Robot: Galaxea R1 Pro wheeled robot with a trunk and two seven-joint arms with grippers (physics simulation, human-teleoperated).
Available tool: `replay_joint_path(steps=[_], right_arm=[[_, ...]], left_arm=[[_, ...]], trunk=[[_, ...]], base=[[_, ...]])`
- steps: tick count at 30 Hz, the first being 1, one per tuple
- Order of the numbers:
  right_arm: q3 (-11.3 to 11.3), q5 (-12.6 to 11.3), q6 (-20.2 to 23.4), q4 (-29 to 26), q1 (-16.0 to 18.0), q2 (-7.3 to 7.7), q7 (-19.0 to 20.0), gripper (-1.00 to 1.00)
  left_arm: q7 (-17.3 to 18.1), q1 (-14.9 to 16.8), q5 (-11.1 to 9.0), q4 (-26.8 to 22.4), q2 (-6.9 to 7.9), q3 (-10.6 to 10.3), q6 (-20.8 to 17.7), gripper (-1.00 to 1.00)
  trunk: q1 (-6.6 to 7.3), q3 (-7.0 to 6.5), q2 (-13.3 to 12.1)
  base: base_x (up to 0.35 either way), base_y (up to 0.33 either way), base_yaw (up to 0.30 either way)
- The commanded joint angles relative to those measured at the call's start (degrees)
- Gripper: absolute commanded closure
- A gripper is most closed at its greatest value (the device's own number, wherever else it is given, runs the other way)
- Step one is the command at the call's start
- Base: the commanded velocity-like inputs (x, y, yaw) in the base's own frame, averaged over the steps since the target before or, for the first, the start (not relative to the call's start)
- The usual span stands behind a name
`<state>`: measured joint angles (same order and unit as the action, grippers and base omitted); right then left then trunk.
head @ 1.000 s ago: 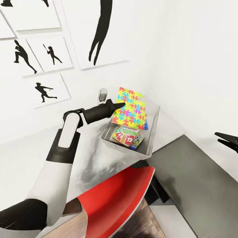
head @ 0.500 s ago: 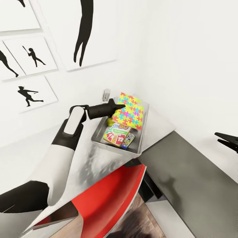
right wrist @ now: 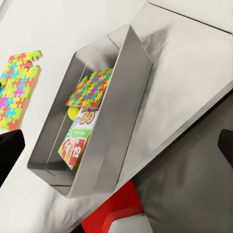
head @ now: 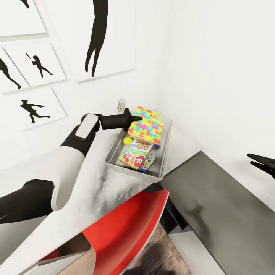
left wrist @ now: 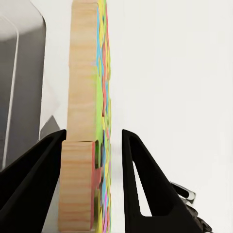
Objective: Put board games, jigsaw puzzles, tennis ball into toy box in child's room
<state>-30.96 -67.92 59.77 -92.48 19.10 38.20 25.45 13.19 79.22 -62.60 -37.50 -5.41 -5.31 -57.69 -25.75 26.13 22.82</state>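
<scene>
Left black two-finger gripper (head: 130, 114) out over the light grey flared-wall toy box (head: 165, 154) on the pale grey desk top (head: 95, 191). Clamped on the near edge of a thin multicoloured jigsaw sheet with wooden backing (head: 146, 126); in the left wrist view sheet (left wrist: 85, 121) seen edge-on between the fingers (left wrist: 133, 170), one finger against the wooden back, small gap visible on the printed side. Sheet tilted, hanging above the box's far end, inside the rim line. Below it in the box: small yellow-green ball (head: 127, 141) by the left wall, yellow-green-red game box (head: 134, 153) flat on the floor, smaller blue box (head: 149, 162) at its right corner. From the right wrist view, second puzzle sheet (right wrist: 17, 87) inside the box. Right black gripper (head: 263, 164) well apart to the right over the lower dark grey wing (head: 221, 206), fingers parted, holding nothing.
</scene>
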Motion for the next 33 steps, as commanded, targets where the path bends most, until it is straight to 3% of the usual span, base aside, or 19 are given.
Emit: replay_joint_path(steps=[1, 6, 22, 33], right_arm=[[0.0, 0.5, 0.2, 0.0, 0.1, 0.0, 0.6, -1.0], [0.2, 0.5, 0.2, 0.0, 0.1, 0.01, 0.6, -1.0], [0.2, 0.5, 0.2, 0.0, 0.0, 0.08, 0.6, -1.0], [0.2, 0.5, 0.2, 0.0, 0.1, 0.11, 0.6, -1.0]], left_arm=[[1.0, 0.5, 0.6, 0.8, 0.28, 0.0, -0.1, 1.0], [2.0, 1.7, 0.7, 3.2, 1.28, -0.2, 0.0, 1.0], [2.5, 1.6, 0.6, 4.0, 1.47, -0.5, 0.0, 1.0], [5.8, 0.2, 0.7, 3.7, 1.5, -4.1, 0.3, 1.0]], trunk=[[-0.03, 0.09, 0.1], [-0.03, 0.09, 0.1], [-0.03, 0.35, 0.1], [-0.03, 1.22, 0.1]], base=[[0.0, 0.0, -0.002], [0.0, 0.0, -0.001], [0.0, 0.0, 0.0], [0.0, 0.0, 0.0]])
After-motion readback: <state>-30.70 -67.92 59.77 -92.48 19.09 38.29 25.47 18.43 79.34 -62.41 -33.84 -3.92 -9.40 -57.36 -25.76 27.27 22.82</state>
